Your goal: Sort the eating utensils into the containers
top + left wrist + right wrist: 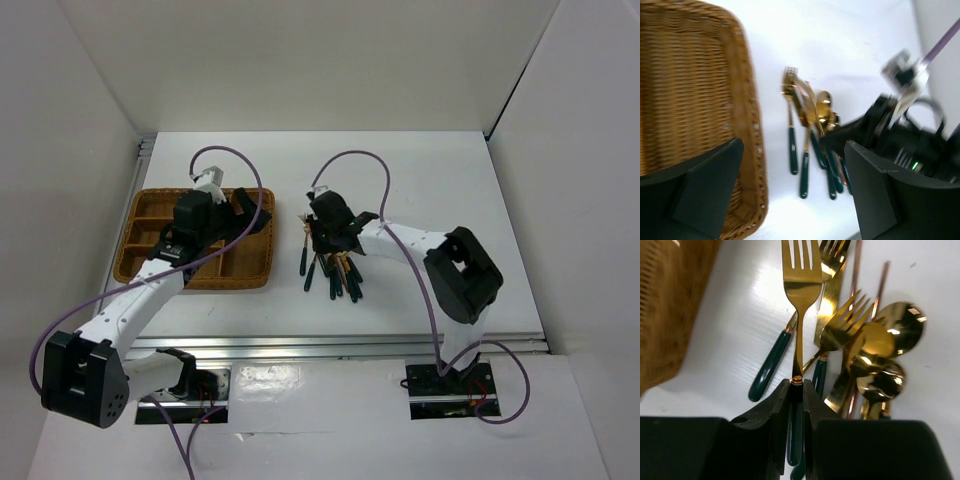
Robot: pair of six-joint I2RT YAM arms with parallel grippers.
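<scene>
Top view: one wicker tray (135, 240) sits at the left with the left gripper (240, 205) over it. The right gripper (322, 238) is down on the single heap of utensils (338, 278) beside the tray.

Left wrist: its jaws stand wide (tray below, heap beyond).

Right wrist: the jaws pinch one fork (801, 285) by its green handle. I count three forks in all, three spoons (879, 342) and two chopsticks (856, 270).
</scene>
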